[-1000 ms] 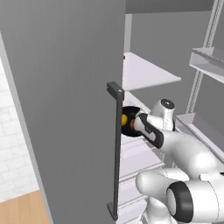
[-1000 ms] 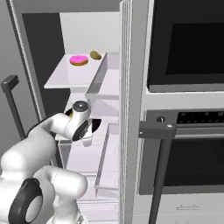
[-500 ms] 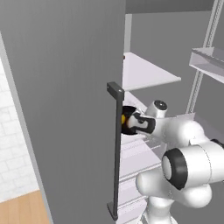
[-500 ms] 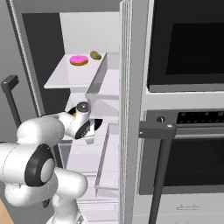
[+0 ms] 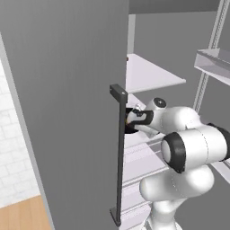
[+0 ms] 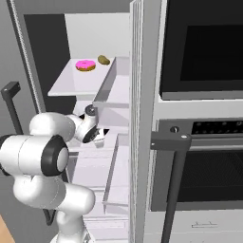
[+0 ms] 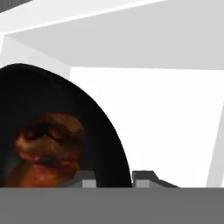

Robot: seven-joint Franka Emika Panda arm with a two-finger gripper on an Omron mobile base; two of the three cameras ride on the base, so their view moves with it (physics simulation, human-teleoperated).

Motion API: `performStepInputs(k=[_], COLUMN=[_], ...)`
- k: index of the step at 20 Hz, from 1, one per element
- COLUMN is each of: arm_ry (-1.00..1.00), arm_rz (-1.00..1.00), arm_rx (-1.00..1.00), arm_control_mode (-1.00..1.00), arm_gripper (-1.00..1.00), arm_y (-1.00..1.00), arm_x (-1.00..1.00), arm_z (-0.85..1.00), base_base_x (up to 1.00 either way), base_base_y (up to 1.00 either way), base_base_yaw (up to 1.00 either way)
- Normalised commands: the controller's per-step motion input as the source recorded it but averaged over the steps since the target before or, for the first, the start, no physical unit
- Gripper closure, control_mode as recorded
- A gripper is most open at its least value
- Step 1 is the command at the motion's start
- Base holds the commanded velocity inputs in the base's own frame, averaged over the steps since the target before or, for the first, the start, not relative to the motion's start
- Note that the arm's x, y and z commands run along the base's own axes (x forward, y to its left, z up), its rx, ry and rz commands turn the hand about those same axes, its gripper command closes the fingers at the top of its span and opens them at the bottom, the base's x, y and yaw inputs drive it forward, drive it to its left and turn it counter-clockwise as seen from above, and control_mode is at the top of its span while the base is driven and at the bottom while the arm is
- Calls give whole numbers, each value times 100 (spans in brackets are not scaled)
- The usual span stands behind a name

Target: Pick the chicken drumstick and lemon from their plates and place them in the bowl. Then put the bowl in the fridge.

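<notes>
Close before the hand camera, the shallow matte black bowl (image 7: 105, 131) held the orange-brown roasted chicken drumstick (image 7: 48, 148), its rim between the gripper (image 7: 114, 176) fingertips, which gripped it. From the right, a pink-iced doughnut (image 6: 85, 65) lay on the tall grey fridge's white shelf (image 6: 76, 83) above

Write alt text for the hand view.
A black bowl holding a browned chicken drumstick sits at the left, close to the camera, on a white fridge shelf. Two dark fingertips rise at the bottom, by the bowl's rim.
</notes>
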Motion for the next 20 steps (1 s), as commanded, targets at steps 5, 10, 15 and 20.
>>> performStepInputs(k=[5,10,15,20], arm_ry=[-26,-9,0,6], arm_rz=[0,-4,-1,0], arm_rx=[0,0,-1,-1], arm_control_mode=[-100,-100,-100,-100], arm_gripper=[-100,-100,-100,-100], arm_y=[1,2,0,0], arm_x=[-7,-59,-99,-100], arm_z=[5,30,96,100], base_base_x=[0,0,0,0], base_base_y=[0,0,0,0], base_base_yaw=[0,0,0,0])
